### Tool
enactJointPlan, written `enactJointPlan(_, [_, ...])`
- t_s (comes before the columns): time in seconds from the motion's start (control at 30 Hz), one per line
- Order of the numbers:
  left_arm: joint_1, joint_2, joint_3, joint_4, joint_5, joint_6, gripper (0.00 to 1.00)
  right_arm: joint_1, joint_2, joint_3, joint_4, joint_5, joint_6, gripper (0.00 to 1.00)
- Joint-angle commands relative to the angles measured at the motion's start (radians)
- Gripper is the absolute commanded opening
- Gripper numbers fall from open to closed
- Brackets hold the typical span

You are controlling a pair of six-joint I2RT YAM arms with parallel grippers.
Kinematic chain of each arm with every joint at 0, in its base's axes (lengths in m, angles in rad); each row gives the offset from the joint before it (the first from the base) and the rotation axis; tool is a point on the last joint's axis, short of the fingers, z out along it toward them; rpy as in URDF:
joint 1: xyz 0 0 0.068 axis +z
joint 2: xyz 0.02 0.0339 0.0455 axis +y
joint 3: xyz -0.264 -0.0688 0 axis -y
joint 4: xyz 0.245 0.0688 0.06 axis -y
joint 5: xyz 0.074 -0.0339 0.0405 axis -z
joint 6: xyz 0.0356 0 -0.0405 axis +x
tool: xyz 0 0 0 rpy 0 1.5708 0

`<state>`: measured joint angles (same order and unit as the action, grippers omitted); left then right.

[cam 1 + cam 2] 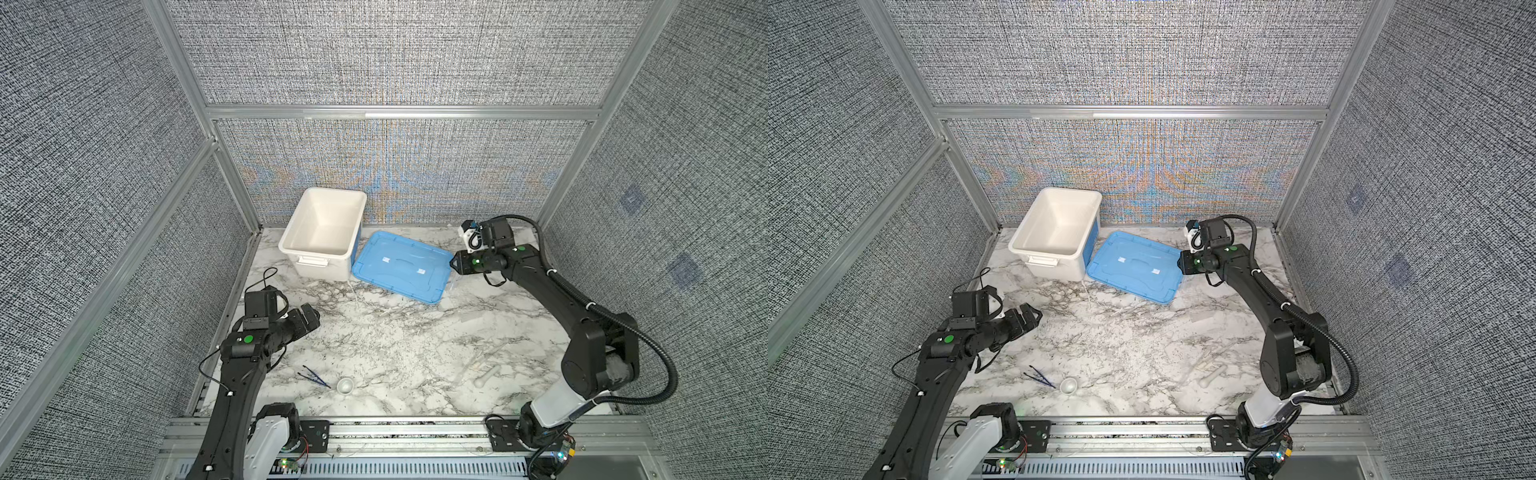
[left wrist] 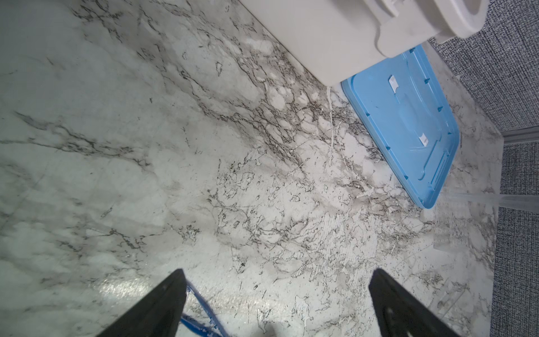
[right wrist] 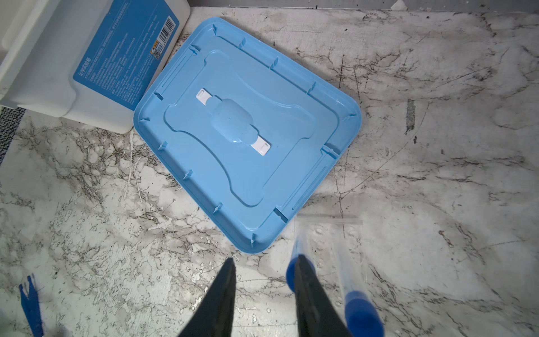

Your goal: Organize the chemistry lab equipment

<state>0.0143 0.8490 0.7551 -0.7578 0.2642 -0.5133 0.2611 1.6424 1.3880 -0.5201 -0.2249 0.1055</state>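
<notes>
Okay, the right end effector (image 3: 266, 262) is only narrowly open, with nothing between the jaws and just bare tabletop (image 3: 145, 233) showing in the gap. The two clear tubes with blue caps (image 3: 354, 291) lie outside that gap. The nearer tube (image 3: 289, 274) has its cap half hidden under one finger, and the second lies further out on the same side. They sit on or in something clear; I can't tell which, or what it is. A corner of the blue lid (image 3: 204, 175) is just ahead of the fingertips, with the white tub (image 1: 320, 266) beyond it. The tub looks empty in both top views, so sorting has likely barely begun.

The left end effector (image 2: 279, 271) is spread wide and holds nothing. The tweezers (image 2: 201, 309) lie just beside one finger, lower down. In a top view the dish (image 1: 345, 385) sits next to the tweezers' tip, on the side away from that arm's base. A whitish pestle-shaped piece (image 1: 489, 375) lies well behind the right end effector.

Risks, as judgement:
- The right gap is offset from the nearer tube, so closing or lowering as it stands could land a finger on the cap and tip the tube.
- The clear item is hard to make out, so a pinch may catch it rather than tube.
- A sideways correction could nudge the lid corner.
- The tweezers lie thin and flat, so they are likely to skid under wide jaws.
</notes>
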Motion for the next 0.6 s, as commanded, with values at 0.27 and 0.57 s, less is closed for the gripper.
enactJointPlan(0.27, [0.0, -0.011, -0.002, 0.005, -0.007, 0.001, 0.99, 0.004, -0.001, 0.018, -0.011, -0.032, 0.0, 0.38])
enactJointPlan(0.57, [0.0, -0.019, -0.001, 0.003, -0.017, 0.001, 0.99, 0.007, 0.016, 0.017, -0.009, -0.048, 0.007, 0.39])
